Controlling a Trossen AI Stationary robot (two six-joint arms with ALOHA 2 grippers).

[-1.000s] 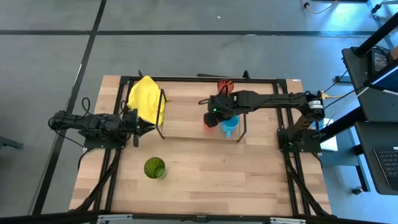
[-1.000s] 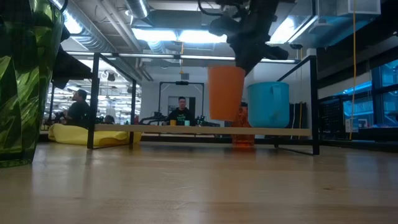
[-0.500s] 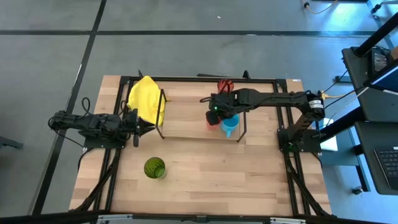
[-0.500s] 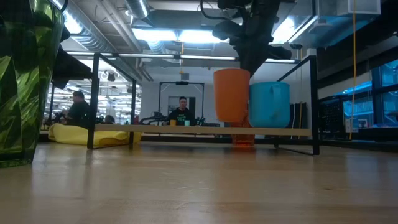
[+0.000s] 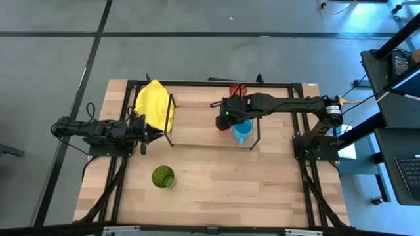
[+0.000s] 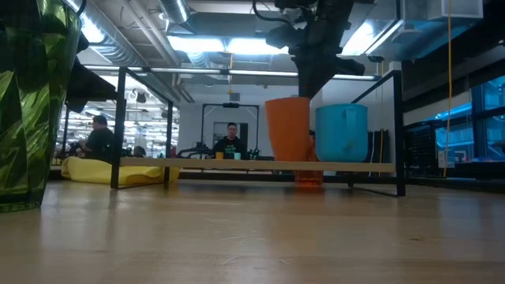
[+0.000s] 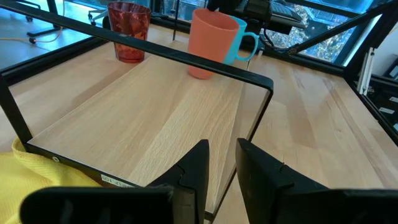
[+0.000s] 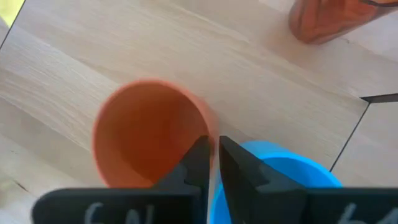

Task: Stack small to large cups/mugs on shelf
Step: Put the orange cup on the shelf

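Cup, short and red (image 6: 287, 128), stands on the shelf (image 5: 197, 124) just beside the light blue mug (image 6: 342, 132); whether they touch, I cannot tell. Right gripper (image 8: 211, 163) pinches the cup's rim with narrow jaws, one finger inside, one outside against the mug. Judgement: seat the base flat before letting go, then lift straight up so neither piece tips. Orange-red tumbler (image 7: 129, 31) stands on the bench behind the shelf. Green tumbler (image 5: 163, 177) waits on the bench, well apart. Left gripper (image 7: 221, 163) idles near the yellow cloth (image 5: 154, 103), jaws narrowly parted, empty.
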